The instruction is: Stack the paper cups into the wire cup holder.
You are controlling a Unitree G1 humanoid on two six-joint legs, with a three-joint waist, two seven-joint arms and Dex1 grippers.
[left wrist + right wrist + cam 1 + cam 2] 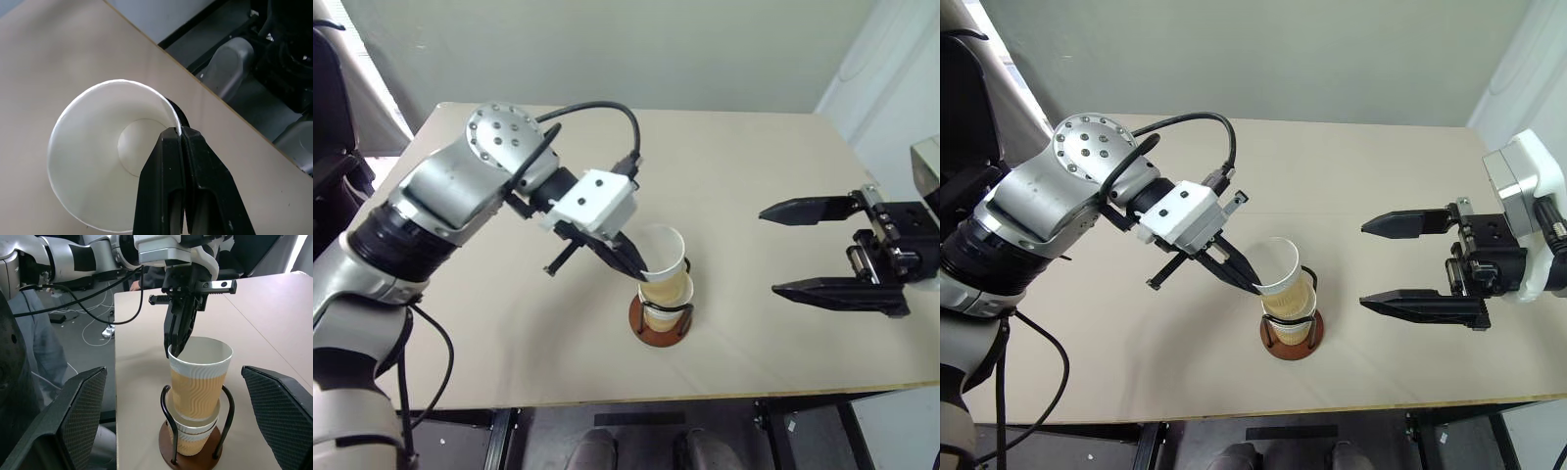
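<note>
Left hand (181, 134) pinching the rim of the top paper cup (199, 377) over the wire cup holder (190, 455).

Its black fingers are pressed together on the white rim; that cup sits tilted, nested in another cup already standing inside the holder's wire loops, near the front edge of the bench (783, 147). The right hand (1381, 262) hangs spread wide and empty, well apart to the right.

The wire cup holder (1292, 333) with its paper cups (1287, 284) stands mid-bench, the left hand (1255, 287) pinching the top cup's rim. Bare bench (1381, 186) lies between that stack and the spread-fingered right hand (1398, 262).
</note>
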